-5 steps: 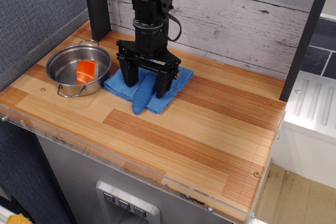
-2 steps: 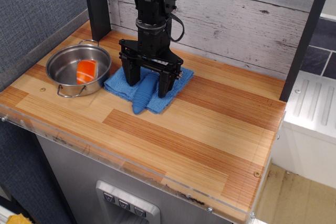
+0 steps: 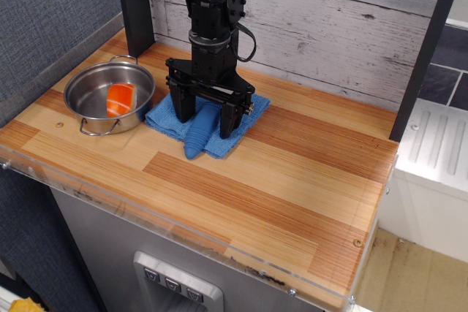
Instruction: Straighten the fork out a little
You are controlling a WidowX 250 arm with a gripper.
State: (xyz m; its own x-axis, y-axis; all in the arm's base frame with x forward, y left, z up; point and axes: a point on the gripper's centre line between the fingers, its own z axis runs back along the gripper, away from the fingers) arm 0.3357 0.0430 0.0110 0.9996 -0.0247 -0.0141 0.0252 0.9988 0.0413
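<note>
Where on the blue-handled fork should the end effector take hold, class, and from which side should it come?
Grip the fork across the thick ribbed middle of its handle, coming straight down from above. It lies flat on the blue cloth, its pointed tip toward the counter's front edge, so only the top and long sides are free. The open end effector already straddles it; the tined head is hidden beneath.
</note>
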